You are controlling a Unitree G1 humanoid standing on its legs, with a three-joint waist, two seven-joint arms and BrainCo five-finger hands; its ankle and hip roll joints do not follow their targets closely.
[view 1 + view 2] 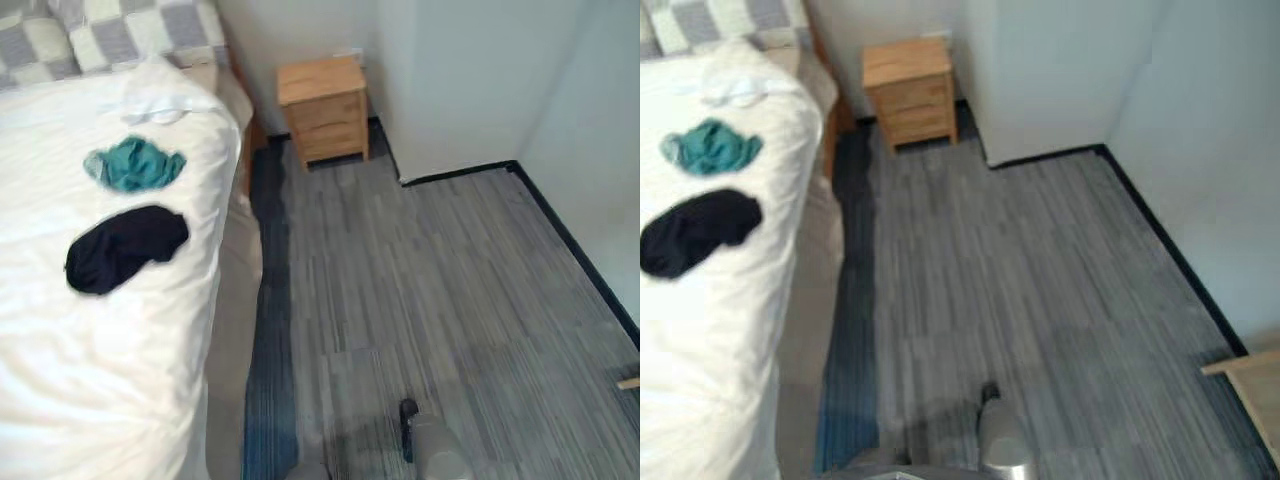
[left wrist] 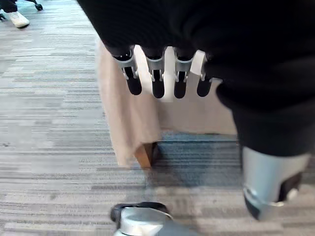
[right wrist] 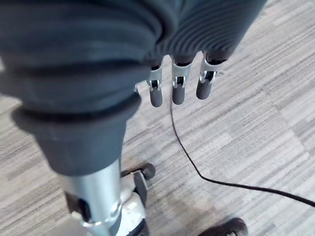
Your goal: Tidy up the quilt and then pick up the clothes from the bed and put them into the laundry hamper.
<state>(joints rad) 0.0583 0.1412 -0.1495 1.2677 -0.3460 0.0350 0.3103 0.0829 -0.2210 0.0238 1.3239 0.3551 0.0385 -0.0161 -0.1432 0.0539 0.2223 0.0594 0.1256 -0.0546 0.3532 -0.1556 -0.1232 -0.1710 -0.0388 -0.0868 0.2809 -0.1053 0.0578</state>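
Clothes on the bed, both hands empty & hanging by the floor.

Black garment [image 1: 125, 247] & teal garment [image 1: 134, 165] lie in a row on the white quilt [image 1: 90, 340], w/ checked pillows [image 1: 110, 35] at the head; wooden nightstand [image 1: 322, 108] stands beside the bed. No hamper seen. Left hand [image 2: 157, 73] & right hand [image 3: 178, 83]: fingers straight, relaxed, holding nothing. Judgement: clothes are light, soft, limp; they'll bunch & drape, so pinch each at its middle fold, w/o snagging the quilt under. Quilt looks bulkier & floppy; better taken by an edge.
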